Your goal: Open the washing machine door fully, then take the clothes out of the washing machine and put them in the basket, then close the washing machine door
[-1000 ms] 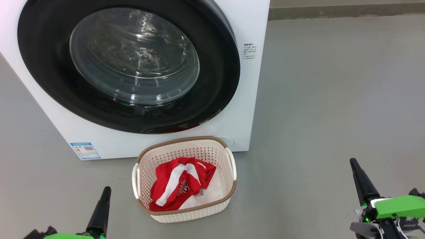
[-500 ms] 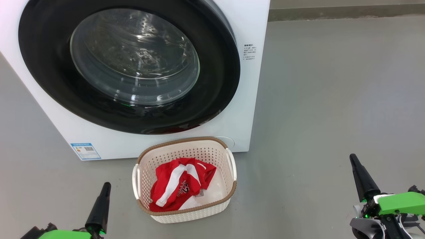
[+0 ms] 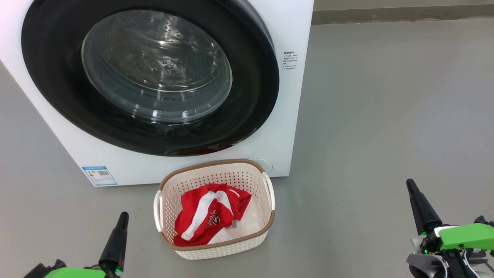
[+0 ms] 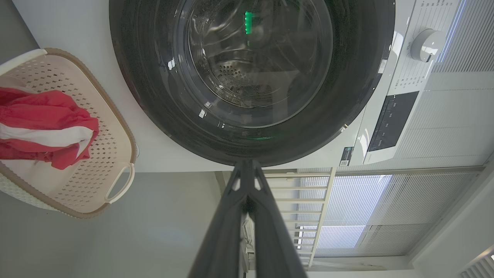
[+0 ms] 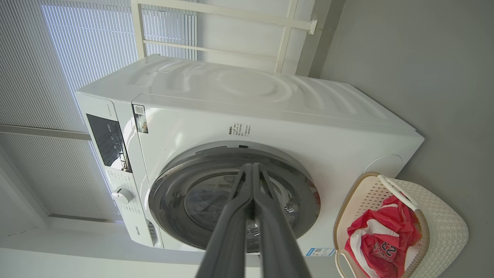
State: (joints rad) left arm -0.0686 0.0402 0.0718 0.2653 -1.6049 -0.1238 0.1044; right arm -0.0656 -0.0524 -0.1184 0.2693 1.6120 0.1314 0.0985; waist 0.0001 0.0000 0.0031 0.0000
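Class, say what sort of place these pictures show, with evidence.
Probably a home laundry corner: a white washing machine, a basket holding red clothes before it, window blinds behind.

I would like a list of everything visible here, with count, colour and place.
washing machine: one, white, behind the basket
washing machine door: one, black rim, clear glass, closed on machine front
basket: one, cream, brown rim, on the floor
clothes: one heap, red and white, in the basket
sticker: one, blue, machine front, lower left
knob: one, white, machine's control panel
floor: grey, under all
left tool: one, dark, shut, left of basket
right tool: one, dark, shut, right of basket
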